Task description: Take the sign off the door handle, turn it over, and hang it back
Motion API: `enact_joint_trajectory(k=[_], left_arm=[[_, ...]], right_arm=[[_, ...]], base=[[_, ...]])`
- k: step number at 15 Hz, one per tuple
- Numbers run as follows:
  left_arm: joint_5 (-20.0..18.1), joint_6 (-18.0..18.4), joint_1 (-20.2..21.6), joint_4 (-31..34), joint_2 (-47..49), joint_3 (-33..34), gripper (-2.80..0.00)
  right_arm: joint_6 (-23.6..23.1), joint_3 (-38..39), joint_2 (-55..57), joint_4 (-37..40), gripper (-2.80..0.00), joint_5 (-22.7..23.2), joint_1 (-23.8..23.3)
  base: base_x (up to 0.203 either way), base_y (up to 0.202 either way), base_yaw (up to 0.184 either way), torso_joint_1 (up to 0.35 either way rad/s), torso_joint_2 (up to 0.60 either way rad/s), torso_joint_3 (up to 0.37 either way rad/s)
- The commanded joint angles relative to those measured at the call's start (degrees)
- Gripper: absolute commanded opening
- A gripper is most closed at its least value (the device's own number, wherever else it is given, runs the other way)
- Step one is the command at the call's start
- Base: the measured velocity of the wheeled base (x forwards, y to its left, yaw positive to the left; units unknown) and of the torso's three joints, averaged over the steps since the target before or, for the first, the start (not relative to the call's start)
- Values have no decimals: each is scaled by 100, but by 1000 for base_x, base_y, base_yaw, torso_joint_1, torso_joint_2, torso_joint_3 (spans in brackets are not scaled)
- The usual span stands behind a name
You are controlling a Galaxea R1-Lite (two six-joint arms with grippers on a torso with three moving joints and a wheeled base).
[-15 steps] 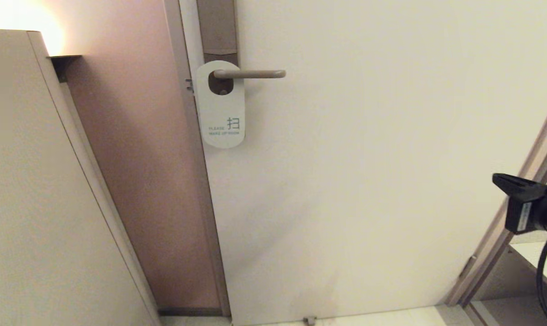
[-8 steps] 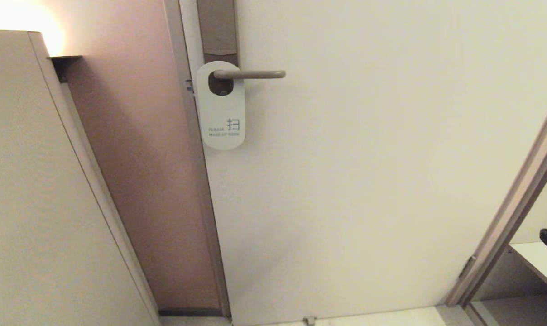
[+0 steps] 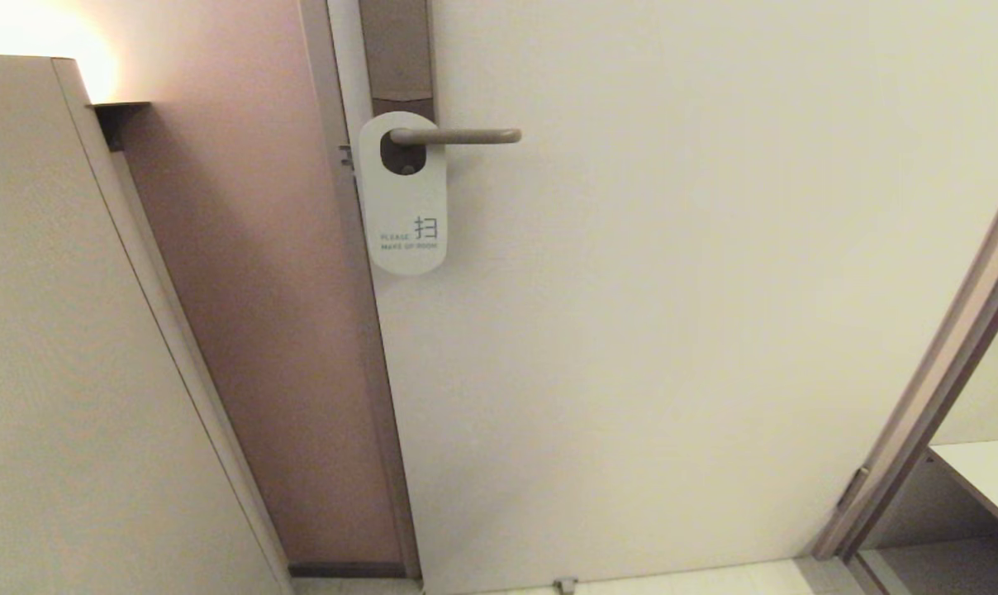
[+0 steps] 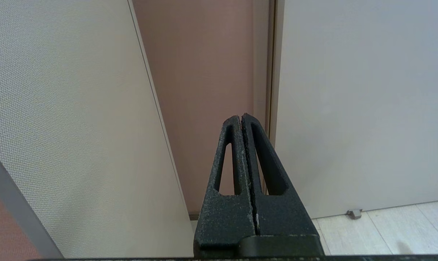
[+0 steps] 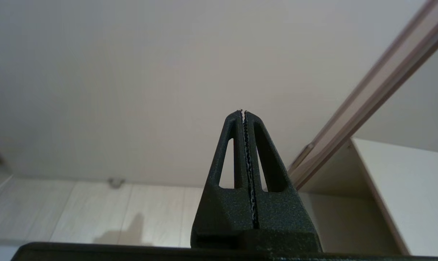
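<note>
The sign (image 3: 404,211) hangs from the door handle (image 3: 458,135) by its oval hole, white face outward with teal "PLEASE MAKE UP ROOM" lettering. The handle is a horizontal beige-grey lever on a tall brown backplate (image 3: 397,49). Neither arm shows in the head view. My left gripper (image 4: 240,116) is shut and empty, low down, pointing at the door's latch edge near the floor. My right gripper (image 5: 242,111) is shut and empty too, low in front of the door's lower right part. Neither wrist view shows the sign or the handle.
The white door (image 3: 672,289) fills the middle. A beige panel (image 3: 69,347) juts out on the left with a pinkish wall (image 3: 251,289) behind it. On the right run a door frame (image 3: 945,372) and a white shelf (image 3: 982,471). A doorstop (image 3: 563,585) sits at the floor.
The right arm, visible at the right edge a second ago, has dropped down and out of the head view. The sign and handle have not moved.
</note>
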Motion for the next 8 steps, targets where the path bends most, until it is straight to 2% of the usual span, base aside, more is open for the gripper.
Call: enact_joint_trajectory(k=[1, 7, 8], left_arm=[[0, 3, 1, -1, 9, 1, -280], [0, 3, 1, -1, 9, 1, -280], [0, 3, 1, -1, 9, 1, -280]], right_arm=[[-6, 21, -622, 341, -280, 44, -19], [11, 22, -1735, 1833, -280, 86, -170], [61, 22, -1735, 1852, -280, 78, -175]], base=[[0, 0, 0, 0, 0, 0], [0, 0, 0, 0, 0, 0], [0, 0, 0, 0, 0, 0]])
